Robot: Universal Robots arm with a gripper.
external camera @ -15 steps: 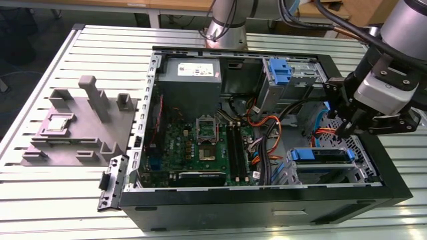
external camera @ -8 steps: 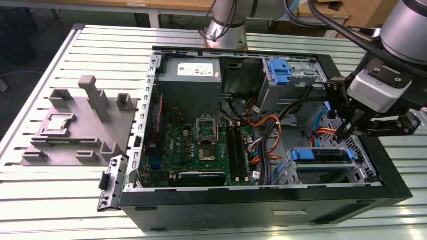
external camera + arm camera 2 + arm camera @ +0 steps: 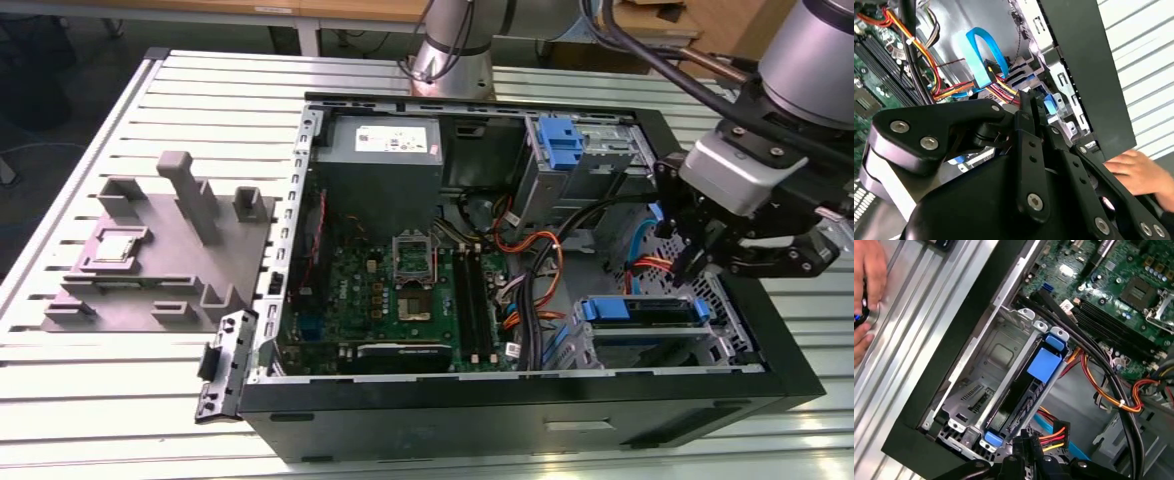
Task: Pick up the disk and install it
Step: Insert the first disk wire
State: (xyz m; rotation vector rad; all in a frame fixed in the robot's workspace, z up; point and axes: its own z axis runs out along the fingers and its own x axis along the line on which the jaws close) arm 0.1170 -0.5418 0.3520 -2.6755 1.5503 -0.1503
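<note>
Hand (image 3: 866, 287) cut off by first wrist view's edge. Gripper (image 3: 703, 262) tips hidden among cables. Disk (image 3: 1019, 390) mostly hidden in bay.

Slatted table (image 3: 561, 440) carries computer case (image 3: 534, 410), grey fixture (image 3: 154, 250).

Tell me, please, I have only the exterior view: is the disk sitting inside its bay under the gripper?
Observer: In the first wrist view the disk stands on edge in the metal bay, with its blue frame around it.
Operator: Is a person close?
Observer: Yes. In the second wrist view a hand is just outside the case wall.
Operator: Any cables nearby?
Observer: In the first wrist view, red, yellow and black wires lie beside the disk's lower end.
</note>
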